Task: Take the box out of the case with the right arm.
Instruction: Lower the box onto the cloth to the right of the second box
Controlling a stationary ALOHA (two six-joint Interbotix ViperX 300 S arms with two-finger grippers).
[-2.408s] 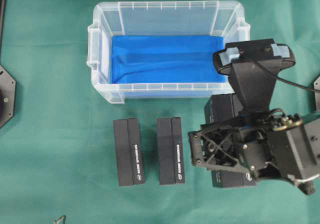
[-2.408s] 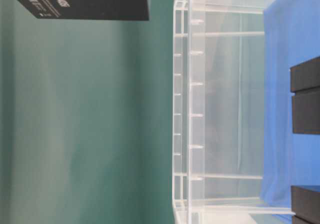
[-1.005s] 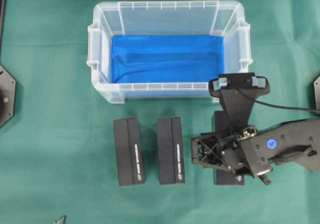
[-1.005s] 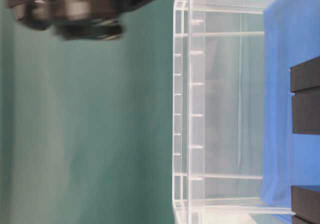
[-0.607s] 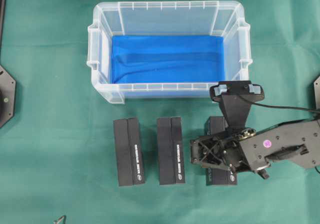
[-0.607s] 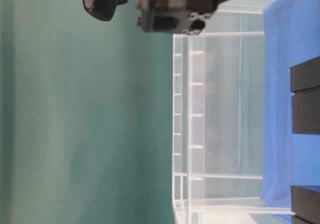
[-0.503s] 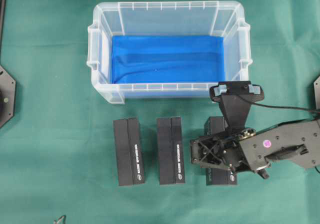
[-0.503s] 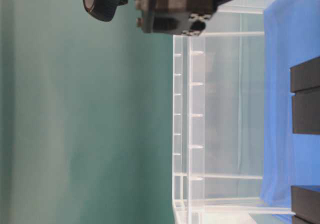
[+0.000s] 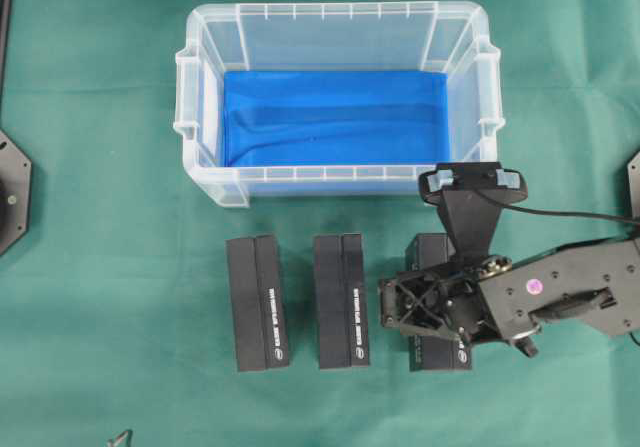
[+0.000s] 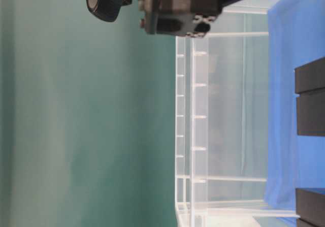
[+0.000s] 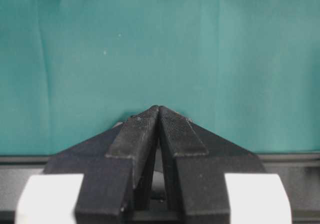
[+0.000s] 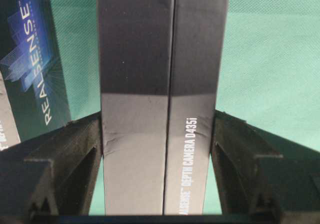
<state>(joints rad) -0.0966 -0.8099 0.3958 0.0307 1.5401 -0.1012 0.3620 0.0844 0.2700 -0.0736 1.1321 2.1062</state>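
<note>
The clear case (image 9: 335, 17) stands at the back of the green cloth, and only its blue sheet (image 9: 335, 117) shows inside. In front of it, right of centre, my black right gripper (image 9: 438, 312) is shut on a black box (image 9: 432, 250), down at cloth level. In the right wrist view both fingers (image 12: 85, 149) press the long sides of that box (image 12: 160, 58), which reads "DEPTH CAMERA D435i". My left gripper (image 11: 159, 111) is shut on nothing, with only green cloth beyond it. The case fills about the right half of the table-level view.
Two more black boxes (image 9: 257, 302) (image 9: 341, 300) lie side by side on the cloth, left of the held one. The nearer one (image 12: 30, 58) shows just left of my right fingers. The right arm's wrist (image 10: 177, 8) hangs at the top of the table-level view.
The right arm came almost straight down in front of the case, bringing the box low next to the other two. Over the last half second it has barely shifted left.
</note>
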